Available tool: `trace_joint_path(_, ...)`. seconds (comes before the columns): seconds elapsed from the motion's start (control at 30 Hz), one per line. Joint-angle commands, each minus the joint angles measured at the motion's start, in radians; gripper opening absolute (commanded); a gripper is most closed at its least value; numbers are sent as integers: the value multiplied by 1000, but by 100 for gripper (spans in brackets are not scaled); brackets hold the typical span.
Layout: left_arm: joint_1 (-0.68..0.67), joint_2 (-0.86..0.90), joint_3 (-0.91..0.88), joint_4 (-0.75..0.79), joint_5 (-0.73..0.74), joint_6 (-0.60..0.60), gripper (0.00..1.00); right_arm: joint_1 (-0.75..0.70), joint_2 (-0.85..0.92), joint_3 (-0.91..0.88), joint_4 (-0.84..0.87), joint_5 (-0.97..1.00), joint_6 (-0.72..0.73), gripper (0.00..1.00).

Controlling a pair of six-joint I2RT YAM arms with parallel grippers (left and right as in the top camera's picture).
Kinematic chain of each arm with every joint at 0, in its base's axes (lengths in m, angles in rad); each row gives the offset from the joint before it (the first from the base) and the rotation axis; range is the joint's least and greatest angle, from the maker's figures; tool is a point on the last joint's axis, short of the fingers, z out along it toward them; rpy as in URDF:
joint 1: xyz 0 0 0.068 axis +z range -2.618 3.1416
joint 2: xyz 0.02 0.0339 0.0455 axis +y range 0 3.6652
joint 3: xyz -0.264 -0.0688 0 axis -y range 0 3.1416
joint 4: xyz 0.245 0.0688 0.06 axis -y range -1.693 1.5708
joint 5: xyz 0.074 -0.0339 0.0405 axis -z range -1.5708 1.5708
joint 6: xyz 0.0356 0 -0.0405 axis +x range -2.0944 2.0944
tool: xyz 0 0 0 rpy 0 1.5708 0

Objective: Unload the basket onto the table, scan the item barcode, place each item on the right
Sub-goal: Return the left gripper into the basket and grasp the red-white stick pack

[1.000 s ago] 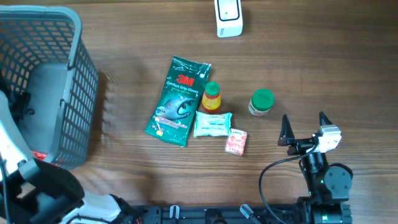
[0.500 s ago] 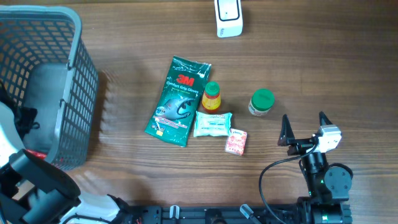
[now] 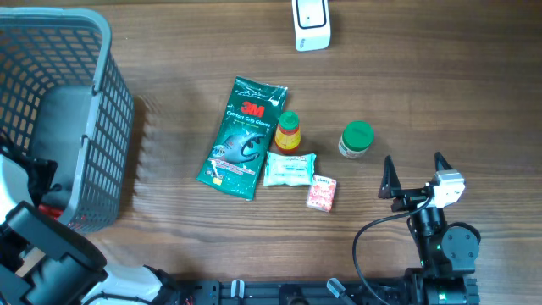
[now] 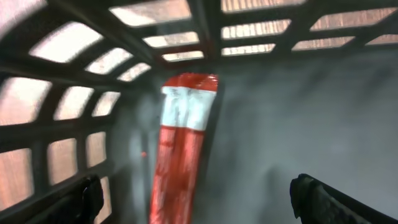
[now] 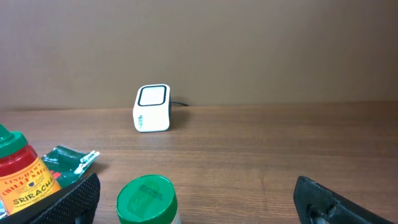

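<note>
Right tool (image 3: 413, 169), spread and empty, is set with the upright green-lidded jar (image 3: 356, 138) roughly between it and the scanner (image 3: 311, 24), while the left tool (image 4: 199, 199), likewise spread, is judged farther off.

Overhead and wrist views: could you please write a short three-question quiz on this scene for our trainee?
1. True or false: the right gripper is shut on the green-lidded jar.
2. What lies in the grey basket, by the left wrist view? A) a red-and-white packet B) a mug C) a spoon
3. Name the bottle beside the 3M glove pack.
Key: 1 false; 2 A; 3 the Sriracha bottle.
</note>
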Motion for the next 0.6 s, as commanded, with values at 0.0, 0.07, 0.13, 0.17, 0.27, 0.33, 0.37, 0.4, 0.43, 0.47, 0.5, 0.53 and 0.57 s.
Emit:
trace_joint_path(0.0,6,5,-66,66,38,12,100,3,0,-1,3,5,-11,100)
trace_joint_path(0.07,6,5,-97,101,37,12,100,3,0,-1,3,5,-11,100)
trace_joint_path(0.13,8,6,-123,129,37,12,100,3,0,-1,3,5,-10,100)
trace_joint_path(0.17,10,6,-143,150,37,12,100,3,0,-1,3,5,-11,100)
trace_joint_path(0.27,24,7,-185,195,38,11,100,3,0,-1,3,5,-11,100)
trace_joint_path(0.33,36,11,-205,216,56,11,100,3,0,-1,3,5,-11,100)
trace_joint_path(0.37,42,15,-212,224,71,11,100,3,0,-1,3,5,-11,99)
trace_joint_path(0.4,49,19,-219,232,87,11,100,3,0,-1,3,5,-11,100)
trace_joint_path(0.43,55,25,-226,241,106,11,99,3,0,-1,3,5,-11,100)
trace_joint_path(0.47,61,31,-233,251,124,11,92,3,0,-1,3,5,-10,100)
trace_joint_path(0.5,65,37,-239,259,138,11,82,3,0,-1,3,5,-11,100)
trace_joint_path(0.53,68,42,-244,265,151,11,72,3,0,-1,3,5,-10,100)
trace_joint_path(0.57,70,47,-246,267,159,11,61,3,0,-1,3,5,-11,100)
